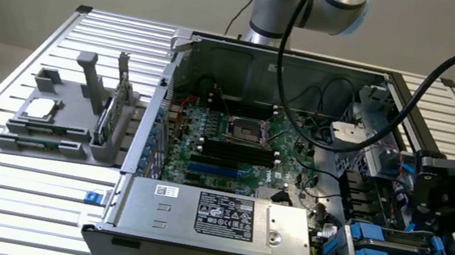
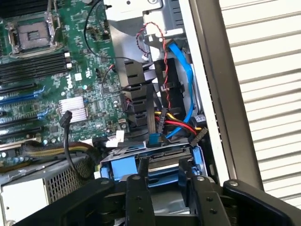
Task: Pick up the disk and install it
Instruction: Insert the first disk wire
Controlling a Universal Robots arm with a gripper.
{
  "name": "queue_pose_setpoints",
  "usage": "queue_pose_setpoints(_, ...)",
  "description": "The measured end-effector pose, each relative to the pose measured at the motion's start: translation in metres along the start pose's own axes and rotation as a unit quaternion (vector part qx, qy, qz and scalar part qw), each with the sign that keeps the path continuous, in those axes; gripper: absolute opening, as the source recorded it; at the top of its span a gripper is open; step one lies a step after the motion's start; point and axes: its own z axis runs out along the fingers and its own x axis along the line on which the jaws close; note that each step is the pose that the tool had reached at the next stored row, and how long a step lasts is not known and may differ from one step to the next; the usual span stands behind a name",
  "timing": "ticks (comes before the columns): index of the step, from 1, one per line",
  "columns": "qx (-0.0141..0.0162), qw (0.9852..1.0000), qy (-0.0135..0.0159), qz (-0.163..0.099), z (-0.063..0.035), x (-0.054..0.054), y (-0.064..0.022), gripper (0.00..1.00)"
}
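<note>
The disk (image 2: 162,173), silver-grey in a blue plastic carrier, lies in the blue drive cage (image 1: 399,254) at the front corner of the open computer case, on the exterior view's right. My gripper (image 2: 167,181) hangs directly over it. The two black fingers (image 2: 136,193) stand apart, one to each side of the carrier's middle, and I see no squeeze on it. In the exterior view the gripper (image 1: 420,226) sits low over the cage, and its black body leaves the disk (image 1: 392,244) in sight.
Red, yellow and blue cables (image 2: 176,120) run right behind the cage. The motherboard (image 1: 235,142) and the silver power supply (image 1: 214,214) occupy the case. A thick black cable (image 1: 303,112) loops over it. A grey fixture (image 1: 64,122) stands on the slatted table (image 1: 6,195).
</note>
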Motion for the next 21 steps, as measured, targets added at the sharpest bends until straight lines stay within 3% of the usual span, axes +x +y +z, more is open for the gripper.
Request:
queue_pose_setpoints(1,0.0003,1.0,-0.0014,0.009,0.0003,0.0,0.0,0.33)
queue_pose_setpoints(5,0.001,0.999,-0.0071,0.045,0.002,0.0,-0.0003,0.33)
queue_pose_setpoints(10,0.0019,0.9959,-0.0139,0.089,0.0056,0.0,-0.0009,0.33)
queue_pose_setpoints(16,0.0014,0.99,-0.0211,0.139,0.0123,0.0,-0.0019,0.33)
queue_pose_setpoints(21,0.0007,0.9835,-0.0268,0.179,0.0182,0.0,-0.0028,0.33)
